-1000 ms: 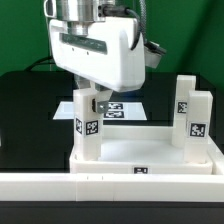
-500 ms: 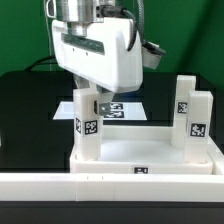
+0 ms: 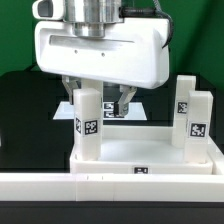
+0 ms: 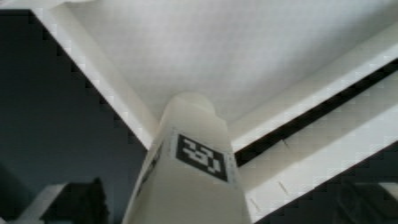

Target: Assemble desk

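The gripper [image 3: 97,103] stands spread wide, holding nothing, astride the near leg [image 3: 88,125]; the desk panel [image 3: 150,153] looks light, rigid, smooth plastic; grasp legs by their flat sides.

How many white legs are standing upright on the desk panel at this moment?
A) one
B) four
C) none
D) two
B: on the desk panel, two legs stand at the exterior view's left and two legs at its right.
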Tool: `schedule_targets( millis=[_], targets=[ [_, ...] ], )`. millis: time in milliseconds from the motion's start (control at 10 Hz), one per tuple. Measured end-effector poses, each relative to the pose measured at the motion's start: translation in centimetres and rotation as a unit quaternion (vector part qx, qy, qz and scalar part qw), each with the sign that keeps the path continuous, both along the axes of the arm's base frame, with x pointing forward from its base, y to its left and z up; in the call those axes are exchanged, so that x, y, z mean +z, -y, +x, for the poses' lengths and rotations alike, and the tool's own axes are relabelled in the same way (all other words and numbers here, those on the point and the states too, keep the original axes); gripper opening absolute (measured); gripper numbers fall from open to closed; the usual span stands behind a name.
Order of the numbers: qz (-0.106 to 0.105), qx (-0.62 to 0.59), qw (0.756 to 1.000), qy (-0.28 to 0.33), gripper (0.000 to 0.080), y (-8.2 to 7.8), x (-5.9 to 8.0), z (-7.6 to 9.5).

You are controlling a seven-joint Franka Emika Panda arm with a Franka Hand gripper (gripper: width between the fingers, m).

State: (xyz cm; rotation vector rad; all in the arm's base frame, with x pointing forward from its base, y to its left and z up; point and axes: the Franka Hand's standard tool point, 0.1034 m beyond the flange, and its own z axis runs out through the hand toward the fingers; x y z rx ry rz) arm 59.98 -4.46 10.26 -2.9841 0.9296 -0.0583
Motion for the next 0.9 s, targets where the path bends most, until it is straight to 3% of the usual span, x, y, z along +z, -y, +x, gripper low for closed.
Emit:
schedule_targets(
  millis=[300,900],
  targets=[
    [-0.007,0.106,0.994,0.000,0.0649,0.3,0.0,0.0],
    [-0.022,0.326,0.945,-0.005,0.0649,1.6,0.0,-0.1]
  ],
)
